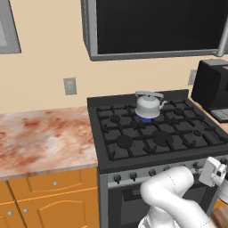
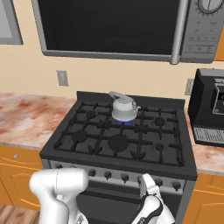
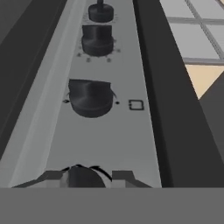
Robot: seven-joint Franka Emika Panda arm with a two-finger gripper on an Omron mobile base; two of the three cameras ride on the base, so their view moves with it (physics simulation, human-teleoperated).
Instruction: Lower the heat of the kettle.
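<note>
A: Report the scene, left to right.

B: A marbled counter (image 1: 42, 138) lies left of the black stove (image 1: 156, 133), with orange cabinets (image 1: 49, 200) below and a wall outlet (image 1: 70, 86) above. The kettle (image 1: 149, 105) stands upright on the rear centre burner; a blue flame (image 1: 146, 119) shows under its base. In the right base view the kettle (image 2: 124, 107) has its spout pointing right. A microwave (image 2: 113, 28) hangs above the stove, and a black coffee machine (image 2: 210, 109) stands on the counter at the right, well apart from the kettle.

A: Position of the arm?

B: The white arm (image 1: 178, 200) reaches low in front of the stove, with the hand at the control panel (image 2: 127, 175), near its right end.

A: State of the gripper?

B: In the hand view the gripper (image 3: 83, 177) sits at a dark knob (image 3: 84, 178); 1 finger (image 3: 51, 176) is on each side of it, close to its edge. Contact cannot be confirmed, so I cannot tell whether it grips. 3 more knobs follow along the panel, the nearest (image 3: 91, 98) with no finger on it.
</note>
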